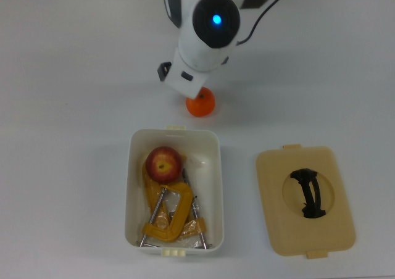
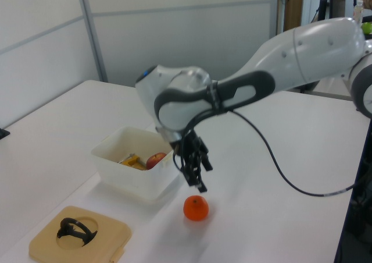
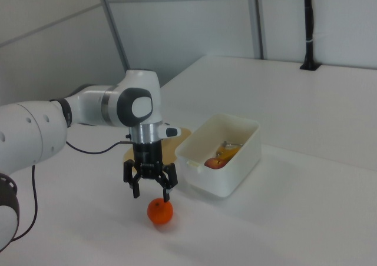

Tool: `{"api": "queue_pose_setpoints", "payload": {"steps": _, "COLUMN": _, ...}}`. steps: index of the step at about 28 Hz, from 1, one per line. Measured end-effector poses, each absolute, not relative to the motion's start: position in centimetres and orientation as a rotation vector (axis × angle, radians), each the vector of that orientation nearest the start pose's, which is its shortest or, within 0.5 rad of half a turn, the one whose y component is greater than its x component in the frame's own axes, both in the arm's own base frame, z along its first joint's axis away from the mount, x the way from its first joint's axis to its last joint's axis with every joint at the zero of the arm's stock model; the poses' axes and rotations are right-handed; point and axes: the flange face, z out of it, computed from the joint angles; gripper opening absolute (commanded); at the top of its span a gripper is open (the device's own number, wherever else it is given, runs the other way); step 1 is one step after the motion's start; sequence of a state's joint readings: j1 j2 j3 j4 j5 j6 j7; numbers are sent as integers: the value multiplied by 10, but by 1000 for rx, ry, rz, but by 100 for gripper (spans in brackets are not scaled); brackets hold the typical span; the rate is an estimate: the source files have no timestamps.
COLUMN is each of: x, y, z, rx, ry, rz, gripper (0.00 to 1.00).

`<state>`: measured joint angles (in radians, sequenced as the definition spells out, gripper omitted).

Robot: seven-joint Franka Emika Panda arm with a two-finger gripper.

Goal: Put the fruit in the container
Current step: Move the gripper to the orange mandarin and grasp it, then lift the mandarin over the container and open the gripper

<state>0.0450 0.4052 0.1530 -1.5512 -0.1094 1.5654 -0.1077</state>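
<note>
Your pincer [image 3: 149, 190]: fingers apart, just above orange [image 3: 160, 212] on table [image 3: 294, 219]; apple [image 1: 163, 163] in tub [image 1: 214, 168] w/ clamps [image 1: 170, 214].

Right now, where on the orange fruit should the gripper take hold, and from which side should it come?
Probably from straight above, closing across the widest middle of the orange fruit. It is round and smooth and sits alone on the table, apart from the container, so both its sides are free for the fingers. The open gripper already hangs just over it, fingers pointing down.
</note>
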Motion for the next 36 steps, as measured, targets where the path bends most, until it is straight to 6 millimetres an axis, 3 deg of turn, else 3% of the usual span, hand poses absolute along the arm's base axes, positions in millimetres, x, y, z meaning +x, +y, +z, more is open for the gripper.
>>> {"api": "queue_pose_setpoints", "payload": {"steps": 13, "x": 630, "y": 125, "z": 323, "rx": -3198, "ry": -614, "rz": 600, "gripper": 100}}
{"api": "queue_pose_setpoints", "payload": {"steps": 14, "x": 630, "y": 126, "z": 320, "rx": -3200, "ry": -619, "rz": 607, "gripper": 95}}
{"api": "queue_pose_setpoints", "payload": {"steps": 16, "x": 629, "y": 129, "z": 314, "rx": -3202, "ry": -629, "rz": 621, "gripper": 71}}
{"api": "queue_pose_setpoints", "payload": {"steps": 17, "x": 629, "y": 130, "z": 312, "rx": -3203, "ry": -633, "rz": 626, "gripper": 41}}
{"api": "queue_pose_setpoints", "payload": {"steps": 22, "x": 628, "y": 132, "z": 310, "rx": -3204, "ry": -642, "rz": 631, "gripper": 1}}
{"api": "queue_pose_setpoints", "payload": {"steps": 31, "x": 632, "y": 132, "z": 317, "rx": -3211, "ry": -639, "rz": 601, "gripper": 0}}
{"api": "queue_pose_setpoints", "payload": {"steps": 33, "x": 634, "y": 132, "z": 327, "rx": -3217, "ry": -636, "rz": 569, "gripper": 0}}
{"api": "queue_pose_setpoints", "payload": {"steps": 36, "x": 641, "y": 132, "z": 358, "rx": -3236, "ry": -623, "rz": 475, "gripper": 0}}
